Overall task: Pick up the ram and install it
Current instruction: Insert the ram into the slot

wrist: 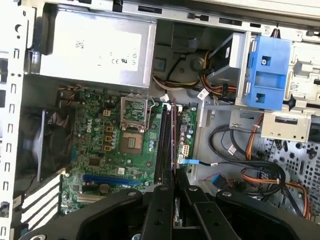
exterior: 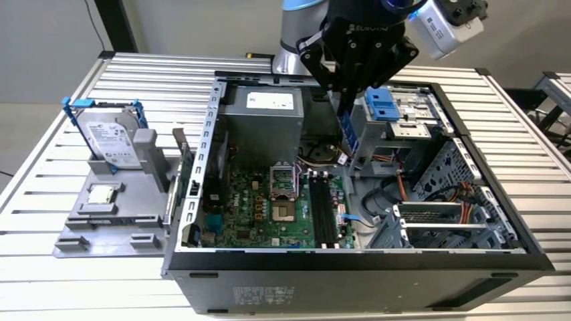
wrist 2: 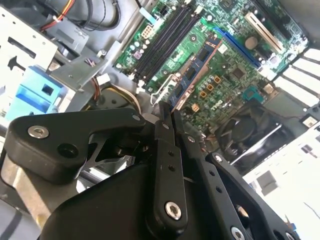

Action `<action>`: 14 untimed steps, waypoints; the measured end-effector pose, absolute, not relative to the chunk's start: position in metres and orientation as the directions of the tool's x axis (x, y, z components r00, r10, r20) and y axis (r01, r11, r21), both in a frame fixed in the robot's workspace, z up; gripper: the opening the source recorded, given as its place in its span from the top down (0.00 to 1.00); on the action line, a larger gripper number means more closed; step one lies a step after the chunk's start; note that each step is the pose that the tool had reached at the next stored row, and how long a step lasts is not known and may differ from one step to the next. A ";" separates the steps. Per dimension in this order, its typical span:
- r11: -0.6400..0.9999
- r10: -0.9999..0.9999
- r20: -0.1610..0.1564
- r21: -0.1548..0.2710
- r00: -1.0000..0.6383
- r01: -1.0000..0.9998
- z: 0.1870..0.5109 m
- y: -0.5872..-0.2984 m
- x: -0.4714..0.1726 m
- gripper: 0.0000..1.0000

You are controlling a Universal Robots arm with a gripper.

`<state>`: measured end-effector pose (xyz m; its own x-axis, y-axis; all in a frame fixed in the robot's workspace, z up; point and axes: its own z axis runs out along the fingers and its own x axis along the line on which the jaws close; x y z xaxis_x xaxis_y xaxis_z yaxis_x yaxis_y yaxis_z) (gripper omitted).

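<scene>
Ribbed silver aluminium underneath: one slatted table [exterior: 53,281], with plain grey room surfaces behind and the corner of a second such table [exterior: 557,93] at the exterior view's right edge. On the near table, two things: one dark computer case [exterior: 357,284] lying open side up; beside it, toward the exterior view's left, one grey fixture [exterior: 89,237]. In the fixture, one silver hard drive [exterior: 111,140] standing in a blue bracket; one small square processor chip [exterior: 101,194] lying flat just in front of it. Inside the case, one green motherboard [exterior: 259,214]; one grey power supply [exterior: 263,110]; one blue drive cage [exterior: 382,105]; one open processor socket [exterior: 283,187]; a bank of dark memory slots [exterior: 323,214], number hard to tell. Above the open case, one black gripper [exterior: 346,100], pinched narrow on the ram [exterior: 346,134]; one stick only, bluish-green, hanging on end from the fingertips, just beside the blue cage in the exterior view; lower end over the motherboard near the slots, apart from them as far as that view tells. In the second wrist view, the ram [wrist 2: 195,75] reaching out past the fingertips, a row of dark chips along its face.
</scene>
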<state>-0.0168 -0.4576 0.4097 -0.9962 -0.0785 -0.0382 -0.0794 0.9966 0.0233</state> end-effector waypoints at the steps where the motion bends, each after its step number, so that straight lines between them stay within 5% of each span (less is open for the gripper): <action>1: 0.997 -0.066 -0.038 0.023 -0.997 -0.067 0.410 -0.458 -0.017 1.00; 14: 1.000 -0.020 -0.038 0.023 -0.999 -0.021 0.409 -0.458 -0.017 1.00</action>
